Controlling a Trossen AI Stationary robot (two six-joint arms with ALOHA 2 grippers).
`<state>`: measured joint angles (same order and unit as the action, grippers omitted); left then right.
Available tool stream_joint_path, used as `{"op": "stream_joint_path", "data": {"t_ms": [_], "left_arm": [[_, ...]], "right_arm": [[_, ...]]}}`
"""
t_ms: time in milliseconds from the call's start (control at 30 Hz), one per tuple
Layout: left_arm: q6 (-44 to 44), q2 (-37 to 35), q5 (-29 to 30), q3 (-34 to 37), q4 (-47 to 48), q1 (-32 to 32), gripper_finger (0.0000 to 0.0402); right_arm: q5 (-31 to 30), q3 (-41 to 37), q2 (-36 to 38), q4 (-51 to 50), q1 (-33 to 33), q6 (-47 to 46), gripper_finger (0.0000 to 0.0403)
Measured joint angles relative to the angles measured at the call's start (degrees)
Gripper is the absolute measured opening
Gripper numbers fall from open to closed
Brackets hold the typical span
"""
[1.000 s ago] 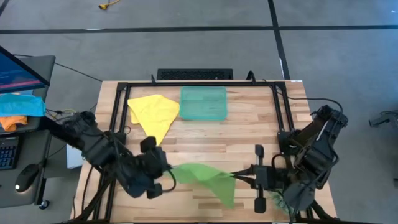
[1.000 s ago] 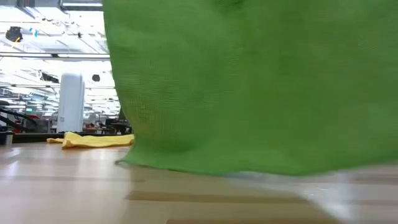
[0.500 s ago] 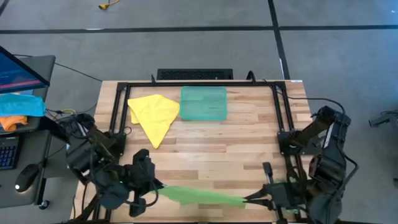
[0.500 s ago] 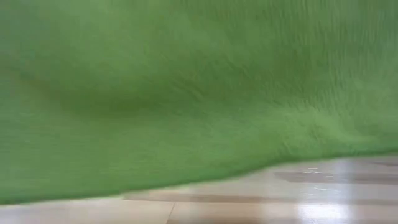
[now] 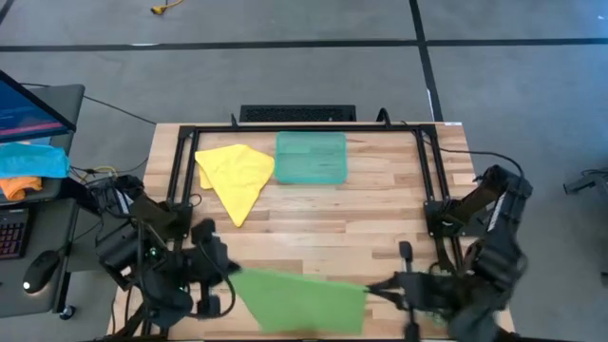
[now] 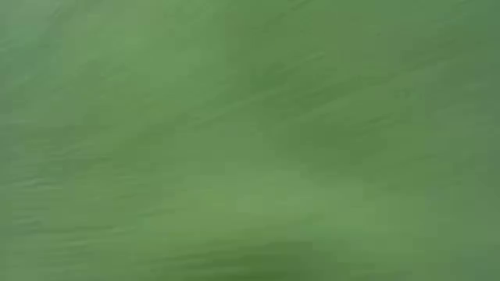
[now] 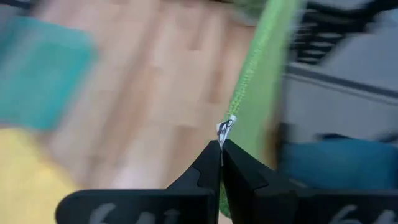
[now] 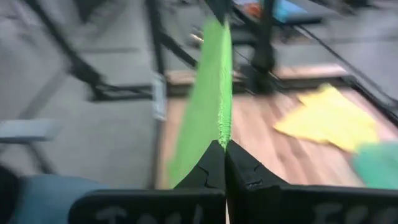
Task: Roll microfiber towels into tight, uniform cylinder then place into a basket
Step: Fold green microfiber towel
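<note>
A wooden table (image 5: 380,204) seen from above, with two dark robot arms reaching in at its near edge.

Stretched between the arms along that near edge is the lime green towel (image 5: 302,296), pulled out into a flat sheet. It seems to be held this way so it can be laid smooth before rolling. In the low view the green cloth fills the whole picture, so it hangs right in front of that camera.

The left gripper (image 5: 220,274) is at the towel's left end, fingers pinched shut on its hem; the left wrist view shows the dark fingertips (image 7: 211,163) closed tight on the edge beside a small white tag (image 7: 225,127). The right gripper (image 5: 388,285) is at the towel's right end, likewise clamped shut on the edge, with the cloth running away from its fingertips (image 8: 239,167) toward the other arm.

At the far side of the table, well apart from both grippers, sits the teal basket (image 5: 311,157), which looks empty. Just left of it, touching or nearly so, the yellow towel (image 5: 236,173) lies loosely crumpled, not yet rolled.

Off the table at far left lie a blue cloth (image 5: 33,158) and an orange cloth (image 5: 19,186).
</note>
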<state>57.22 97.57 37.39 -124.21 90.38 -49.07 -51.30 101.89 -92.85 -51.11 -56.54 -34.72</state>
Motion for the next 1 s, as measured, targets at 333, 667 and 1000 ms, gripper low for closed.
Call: {"op": "stream_joint_path", "data": {"t_ms": [333, 667, 1000], "left_arm": [[-1.59, 0.13, 6.79, 12.82, -0.35, 3.87, 0.0000], [-1.74, 0.05, 9.61, 29.36, -0.42, 10.06, 0.0000], [-6.62, 0.05, 14.79, 42.87, -4.81, 16.98, 0.0000]], "right_arm": [[-1.29, -0.03, -7.09, -18.30, 6.09, -14.69, 0.0007], [-1.93, -1.15, -9.63, -28.05, 11.68, -19.09, 0.0008], [-2.38, -9.80, -9.67, -35.70, 15.31, -26.86, 0.0008]]}}
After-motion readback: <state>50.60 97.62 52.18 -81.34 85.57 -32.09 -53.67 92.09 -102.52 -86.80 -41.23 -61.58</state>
